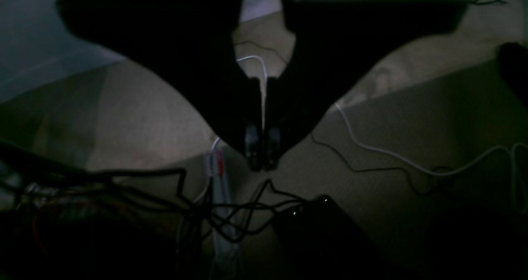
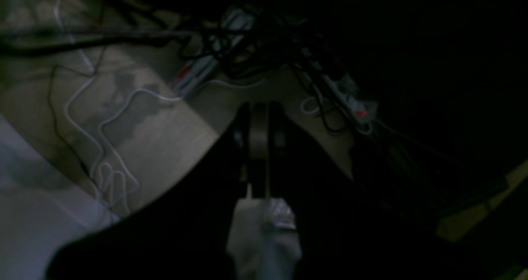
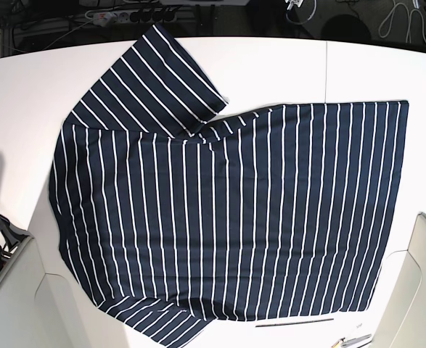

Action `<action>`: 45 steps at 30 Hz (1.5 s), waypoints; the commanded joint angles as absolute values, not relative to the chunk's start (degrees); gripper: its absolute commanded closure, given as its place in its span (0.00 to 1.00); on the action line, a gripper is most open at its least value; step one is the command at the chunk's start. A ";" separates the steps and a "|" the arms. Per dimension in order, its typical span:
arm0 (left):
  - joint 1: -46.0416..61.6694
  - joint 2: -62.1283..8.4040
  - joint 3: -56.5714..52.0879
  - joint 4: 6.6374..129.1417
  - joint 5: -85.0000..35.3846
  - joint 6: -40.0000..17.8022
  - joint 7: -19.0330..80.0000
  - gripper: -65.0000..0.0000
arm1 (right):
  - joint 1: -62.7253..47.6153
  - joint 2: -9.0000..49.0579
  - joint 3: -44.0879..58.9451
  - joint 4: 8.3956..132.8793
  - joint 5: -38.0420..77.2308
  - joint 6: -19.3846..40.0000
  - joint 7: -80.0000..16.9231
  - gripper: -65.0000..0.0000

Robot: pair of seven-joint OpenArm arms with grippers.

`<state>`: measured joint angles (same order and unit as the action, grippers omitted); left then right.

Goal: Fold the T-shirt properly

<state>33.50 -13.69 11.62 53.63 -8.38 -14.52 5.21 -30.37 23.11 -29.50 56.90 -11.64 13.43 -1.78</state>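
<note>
The T-shirt, dark navy with thin white stripes, lies spread flat and sideways on the white table in the base view. Its hem is at the right, one sleeve points to the far left and the other lies at the near left edge. No label shows. My left gripper is shut and empty, hanging over the floor beside the table. My right gripper is also shut and empty over the floor. Neither gripper shows in the base view and neither touches the shirt.
Pale arm housings sit at the near corners of the base view. Power strips and tangled black and white cables lie on the floor. A thin dark rod lies by the shirt's near edge.
</note>
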 commanded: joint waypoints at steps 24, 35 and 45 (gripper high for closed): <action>57.08 -16.05 -9.76 94.54 -13.26 -17.72 6.39 0.98 | -51.72 33.32 -15.33 97.27 0.32 14.26 -1.34 0.99; 60.49 -16.05 -17.06 107.79 -19.59 -17.80 9.28 0.98 | -52.31 33.30 -4.97 108.62 13.93 19.81 -3.68 0.99; 59.81 -16.08 -18.35 111.07 -21.69 -17.78 9.28 0.90 | -51.07 28.05 5.69 111.79 29.67 15.33 -9.47 0.97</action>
